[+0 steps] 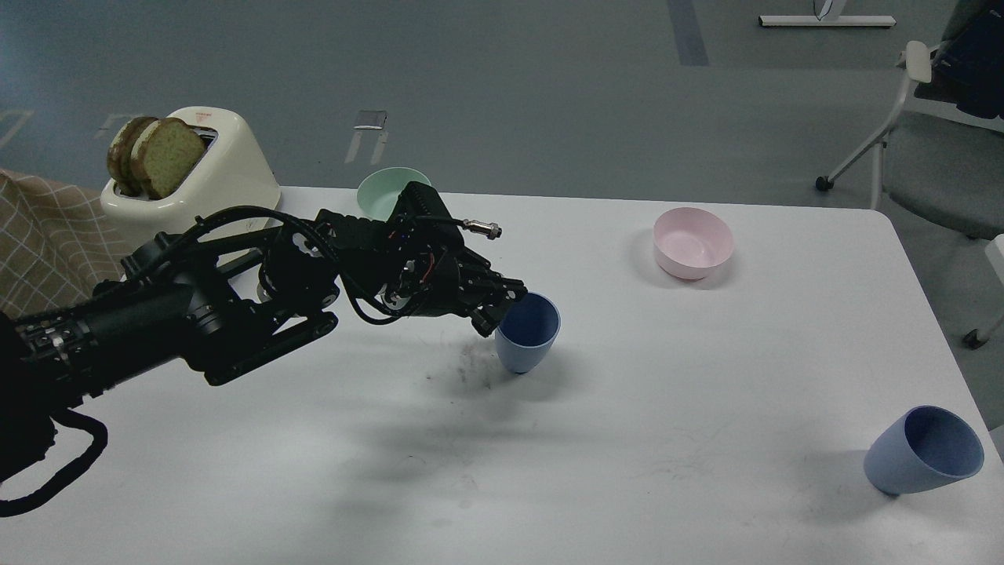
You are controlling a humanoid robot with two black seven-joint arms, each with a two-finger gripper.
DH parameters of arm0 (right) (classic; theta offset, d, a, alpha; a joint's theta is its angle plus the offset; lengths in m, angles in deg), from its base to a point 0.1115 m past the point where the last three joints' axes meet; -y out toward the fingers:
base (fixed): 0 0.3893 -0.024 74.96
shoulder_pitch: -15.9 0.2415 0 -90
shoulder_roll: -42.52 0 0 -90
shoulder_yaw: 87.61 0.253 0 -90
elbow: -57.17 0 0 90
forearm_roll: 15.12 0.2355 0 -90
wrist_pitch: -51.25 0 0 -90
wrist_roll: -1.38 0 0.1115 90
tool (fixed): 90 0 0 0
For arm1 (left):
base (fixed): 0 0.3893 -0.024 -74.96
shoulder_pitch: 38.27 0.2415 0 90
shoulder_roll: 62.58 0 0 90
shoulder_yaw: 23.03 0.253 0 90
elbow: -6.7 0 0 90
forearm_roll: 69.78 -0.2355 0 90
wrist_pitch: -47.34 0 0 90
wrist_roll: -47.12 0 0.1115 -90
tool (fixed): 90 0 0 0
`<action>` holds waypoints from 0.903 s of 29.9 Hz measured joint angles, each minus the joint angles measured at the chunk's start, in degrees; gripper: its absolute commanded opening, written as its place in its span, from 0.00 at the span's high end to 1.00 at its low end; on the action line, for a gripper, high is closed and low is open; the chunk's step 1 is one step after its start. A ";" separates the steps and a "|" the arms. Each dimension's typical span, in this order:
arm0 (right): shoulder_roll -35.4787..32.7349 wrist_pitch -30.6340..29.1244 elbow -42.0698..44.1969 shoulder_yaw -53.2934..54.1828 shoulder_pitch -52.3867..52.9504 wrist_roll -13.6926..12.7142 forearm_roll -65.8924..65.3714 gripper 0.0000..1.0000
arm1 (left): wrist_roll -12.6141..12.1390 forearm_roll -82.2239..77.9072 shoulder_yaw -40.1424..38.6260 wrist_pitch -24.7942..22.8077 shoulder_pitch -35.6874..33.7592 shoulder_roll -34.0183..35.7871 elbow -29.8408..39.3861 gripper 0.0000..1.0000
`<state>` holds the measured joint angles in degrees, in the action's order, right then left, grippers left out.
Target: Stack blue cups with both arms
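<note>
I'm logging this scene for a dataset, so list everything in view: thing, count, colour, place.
blue cups: 2, periwinkle blue; one mid-table at the left arm's fingers, one near the front right corner, tilted
green bowl: 1, mint green, back edge of table, partly behind the arm
pink bowl: 1, pale pink, back right of table
toaster: 1, cream, back left, holding two bread slices
checked cloth: 1, tan, far left
table: 1, white, scuffed dark mid-table
chair: 1, grey and white, right, off the table
left gripper: 1, black, fingers at the middle cup's rim
right arm: not in view
</note>
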<state>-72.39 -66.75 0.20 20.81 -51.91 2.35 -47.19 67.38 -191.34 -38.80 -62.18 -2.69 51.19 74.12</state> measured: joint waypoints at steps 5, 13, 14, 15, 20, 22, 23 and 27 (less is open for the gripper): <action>-1.19 0.00 0.01 0.00 0.01 0.00 0.00 0.00 | 0.09 0.25 -0.49 0.16 0.00 0.69 0.25 0.47; -5.60 0.00 -0.49 -0.58 -1.50 -0.09 -0.24 0.00 | 0.30 5.90 -3.16 2.75 -0.55 2.05 -0.06 0.27; -6.47 0.00 -0.74 -0.92 -1.97 -0.13 -0.56 0.00 | 0.34 7.17 -3.91 3.12 -0.55 2.18 -0.19 0.27; -7.47 0.00 -0.90 -1.27 -2.42 -0.16 -0.75 0.00 | 0.35 8.39 -4.62 3.33 -0.55 2.27 -0.30 0.25; -15.86 0.00 -1.81 -4.95 -3.50 -0.18 -1.77 0.00 | 0.38 18.55 -10.65 4.33 -0.04 2.37 -0.81 0.03; -18.59 0.00 -3.60 -7.11 -4.04 -0.13 -3.05 0.00 | 0.22 24.28 -13.33 4.71 0.13 2.02 -2.00 0.02; -19.50 0.00 -4.90 -7.79 -4.75 -0.12 -4.26 0.00 | 0.22 27.20 -14.39 4.83 0.20 1.81 -3.03 0.02; -22.29 -0.02 -14.03 -8.45 -10.06 -0.08 -12.41 0.00 | 0.60 45.32 -18.93 6.39 0.28 1.18 -10.24 0.02</action>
<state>-94.68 -66.77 -13.83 12.36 -61.97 2.27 -59.61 67.99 -146.02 -57.73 -55.80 -2.41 52.37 63.89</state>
